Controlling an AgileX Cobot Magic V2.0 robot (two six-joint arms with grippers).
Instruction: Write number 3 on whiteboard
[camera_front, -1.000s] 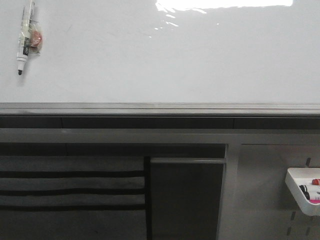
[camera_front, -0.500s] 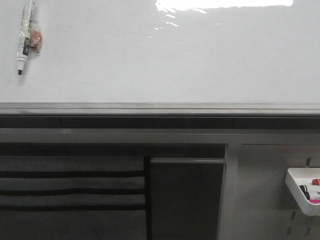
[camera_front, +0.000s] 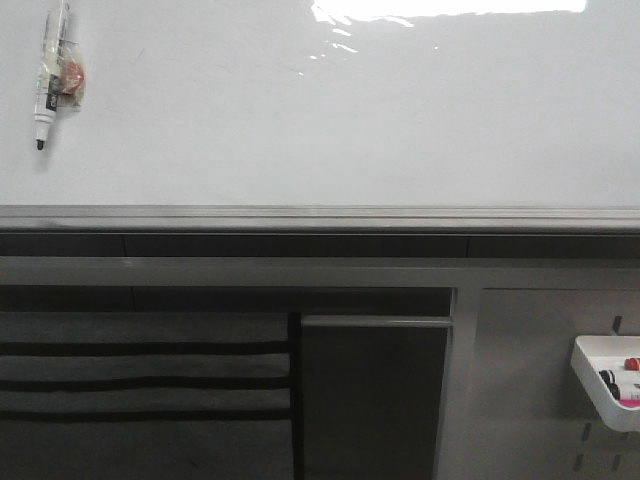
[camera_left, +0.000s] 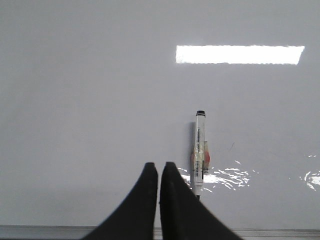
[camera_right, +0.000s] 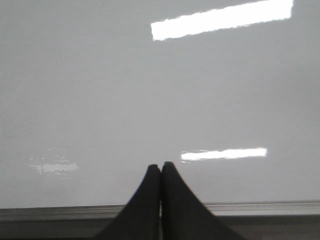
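Left gripper (camera_left: 158, 167) and right gripper (camera_right: 160, 167) both show jaws clenched on nothing. Beyond them the whiteboard (camera_front: 350, 120) carries no number 3. The marker (camera_front: 47, 85) lies at the front view's upper left; a misaligned grasp risks knocking it away.

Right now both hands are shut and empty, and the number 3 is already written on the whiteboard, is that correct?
Not quite. The left hand and right hand are shut and empty, but the front view shows the whiteboard without any 3 yet.
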